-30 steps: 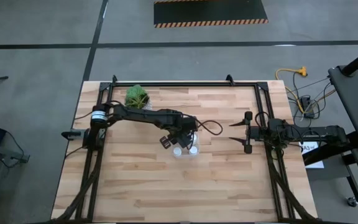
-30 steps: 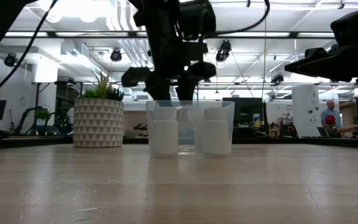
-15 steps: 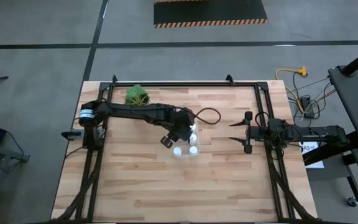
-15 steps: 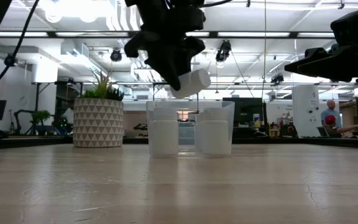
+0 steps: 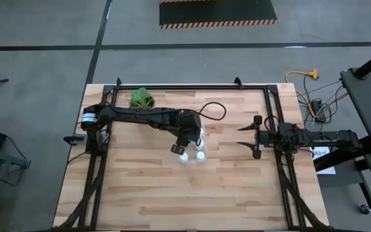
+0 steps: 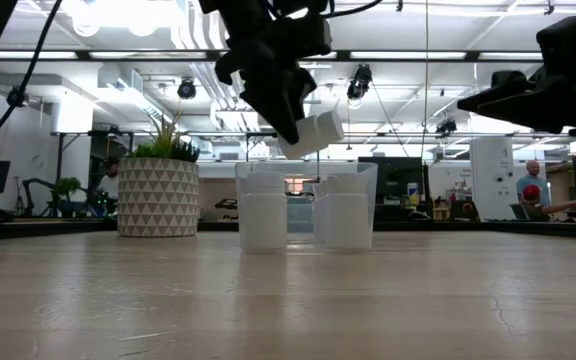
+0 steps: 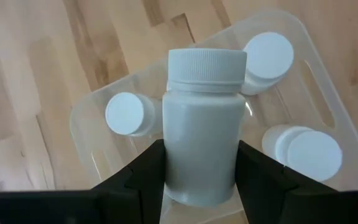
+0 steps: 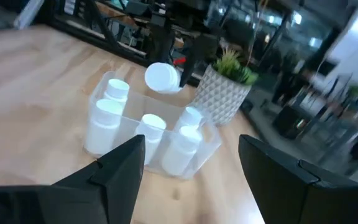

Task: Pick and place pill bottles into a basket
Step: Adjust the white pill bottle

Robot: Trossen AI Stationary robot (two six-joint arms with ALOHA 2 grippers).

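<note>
My left gripper (image 5: 181, 145) is shut on a white pill bottle (image 7: 202, 124) above the clear basket (image 5: 192, 154). In the low view the bottle (image 6: 311, 133) hangs tilted over the basket (image 6: 306, 172). Several white bottles stand in the basket on their bases, shown by their caps (image 7: 129, 114) (image 7: 267, 54) (image 7: 314, 154) and in the right wrist view (image 8: 107, 124). My right gripper (image 5: 240, 136) is open and empty, raised at the table's right side, pointing at the basket. My left gripper pinches the bottle's body at its lower half (image 7: 174, 163) between its two fingers (image 7: 143, 175), one on each side. The fingers slant down from the table's left. The bottle is lifted clear above the basket, tilted, its cap (image 8: 161, 78) toward the table's right.
A white patterned pot with a green plant (image 5: 142, 100) stands at the table's far left, also in the low view (image 6: 158, 195). Black frame rails (image 5: 192, 86) run along the table's edges. People show in the room behind (image 6: 531, 190).
My left gripper has risen from the level of the basket's rim and tipped. A white bottle that did not show a second ago now hangs tilted in it above the basket. In the last half second it has turned a little more.
</note>
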